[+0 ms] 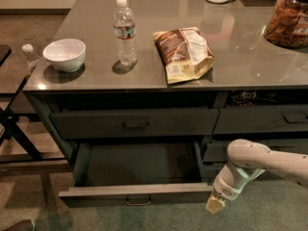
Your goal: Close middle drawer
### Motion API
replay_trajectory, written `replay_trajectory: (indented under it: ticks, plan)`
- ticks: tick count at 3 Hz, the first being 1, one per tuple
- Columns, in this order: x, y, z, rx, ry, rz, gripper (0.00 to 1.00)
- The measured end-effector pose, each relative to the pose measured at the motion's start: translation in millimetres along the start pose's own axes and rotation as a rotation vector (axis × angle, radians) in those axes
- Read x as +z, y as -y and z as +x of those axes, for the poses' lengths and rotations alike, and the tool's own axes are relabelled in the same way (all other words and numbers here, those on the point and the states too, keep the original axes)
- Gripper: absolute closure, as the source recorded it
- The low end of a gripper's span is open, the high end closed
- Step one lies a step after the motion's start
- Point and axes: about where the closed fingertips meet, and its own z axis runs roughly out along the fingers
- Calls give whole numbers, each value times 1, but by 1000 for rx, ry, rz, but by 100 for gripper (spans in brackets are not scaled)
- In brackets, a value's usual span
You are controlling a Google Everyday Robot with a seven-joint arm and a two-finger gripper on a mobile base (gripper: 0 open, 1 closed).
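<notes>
The middle drawer [134, 194] is pulled far out from the left side of the cabinet. Its slim grey front panel carries a small metal bar handle [138, 202], and its shallow dark box is empty inside. My gripper [215, 205] hangs at the end of the white arm [250, 162], pointing down, just to the right of the drawer front's right end and at about its height. It holds nothing that I can see.
Above the open drawer is a closed grey drawer [134, 123] with a taller front. Shorter drawers [262, 119] are on the right. On the counter stand a white bowl [64, 54], a water bottle [125, 31], a snack bag [184, 53] and a jar [289, 18]. A dark folding stand [12, 124] is at the left.
</notes>
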Motion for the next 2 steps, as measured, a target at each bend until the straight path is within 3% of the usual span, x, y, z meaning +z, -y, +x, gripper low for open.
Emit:
replay_trajectory:
  ticks: [1, 2]
  plan:
    - [0, 0, 0, 0, 0, 0, 100]
    - [1, 6, -18, -19, 36, 18, 100]
